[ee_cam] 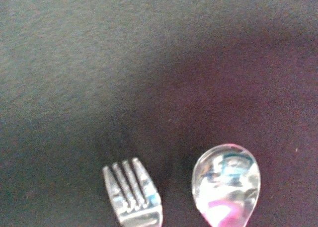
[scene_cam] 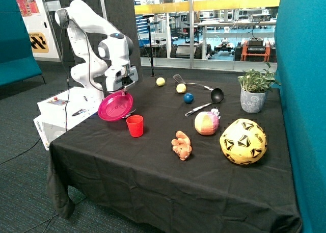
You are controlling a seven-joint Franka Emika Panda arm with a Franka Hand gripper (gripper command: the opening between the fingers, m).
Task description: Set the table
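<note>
The table (scene_cam: 153, 166), draped in plain black cloth, filled the middle of the outside view, beside the white robot base. At about nine o'clock on it, near the edge closest to that base, the gripper (scene_cam: 122, 86) hung with a pink plate (scene_cam: 115, 106) tilted on edge below it; its fingers seemed closed on the plate's rim, though the grip itself was hard to make out. A red cup (scene_cam: 135, 125) stood upright just beside the plate, toward five o'clock from it. Near the cloth's centre lay an orange plush toy (scene_cam: 182, 145). At about twelve o'clock sat two yellow balls (scene_cam: 161, 81), a blue ball (scene_cam: 188, 98), a spatula (scene_cam: 179, 79) and a black ladle (scene_cam: 216, 95), with a silver utensil (scene_cam: 198, 109) close by. A pink-and-yellow ball (scene_cam: 206, 123) rested further along, then a yellow football (scene_cam: 243, 141) at about four o'clock, and a potted plant (scene_cam: 253, 91) at two o'clock.

In the wrist view, a fork (ee_cam: 133, 194) and a spoon (ee_cam: 226, 184) lay side by side on the dark cloth, apart, the spoon's bowl reflecting pink.
</note>
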